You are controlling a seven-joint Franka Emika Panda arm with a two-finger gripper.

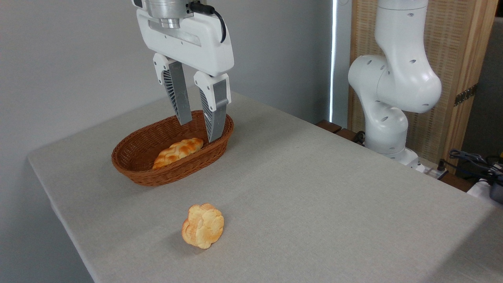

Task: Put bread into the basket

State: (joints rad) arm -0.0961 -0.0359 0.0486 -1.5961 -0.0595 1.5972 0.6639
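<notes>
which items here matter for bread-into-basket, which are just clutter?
Job:
- round bun, on the table, outside the basket
- wicker basket
- gripper, open, empty, over the basket

Not in play:
- braided loaf, already in the basket
- cables, far right

No text, label, brand mark, number or sign can be read anywhere in this view. The white casing of the gripper (pixel 199 127) and of the robot arm (pixel 393 86) shows plain, unmarked surfaces, and the grey tablecloth (pixel 314 188) carries no print along any edge or corner.
</notes>
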